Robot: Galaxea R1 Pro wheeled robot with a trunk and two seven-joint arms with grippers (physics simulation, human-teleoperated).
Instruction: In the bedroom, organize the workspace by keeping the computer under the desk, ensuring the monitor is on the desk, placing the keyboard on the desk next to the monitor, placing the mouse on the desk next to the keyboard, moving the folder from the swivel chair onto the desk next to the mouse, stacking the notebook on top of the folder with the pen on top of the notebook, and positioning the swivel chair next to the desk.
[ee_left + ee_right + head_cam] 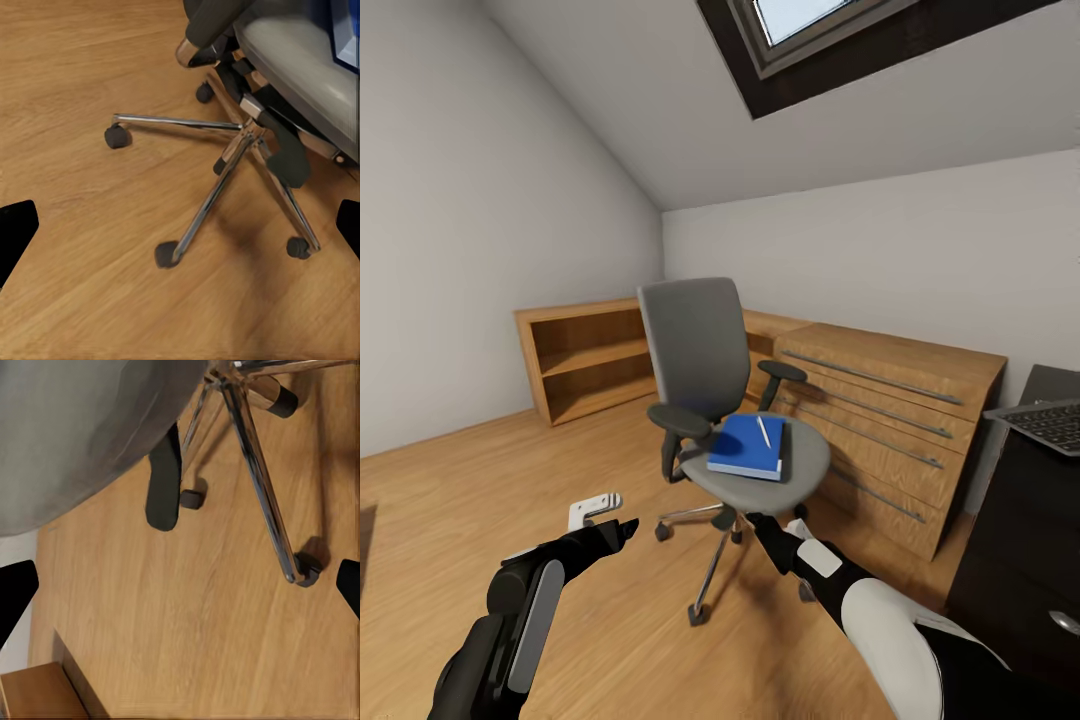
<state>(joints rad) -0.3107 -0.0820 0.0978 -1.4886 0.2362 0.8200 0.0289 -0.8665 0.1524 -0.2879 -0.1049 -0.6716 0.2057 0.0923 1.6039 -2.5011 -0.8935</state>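
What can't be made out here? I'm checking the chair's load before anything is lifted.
- Notebook: none distinct; the pen lies on the blue folder, head view.
- Keyboard: cut off by the head view's right edge.
- Folder in the left wrist view: cropped at the corner.

The grey swivel chair stands on the wood floor; a blue folder (white pen atop) lies at the seat's middle.

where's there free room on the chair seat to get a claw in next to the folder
Bare grey seat shows along the front edge and toward the drawer unit. The armrest crowds the other side, and the backrest closes in behind. The folder carries the pen.
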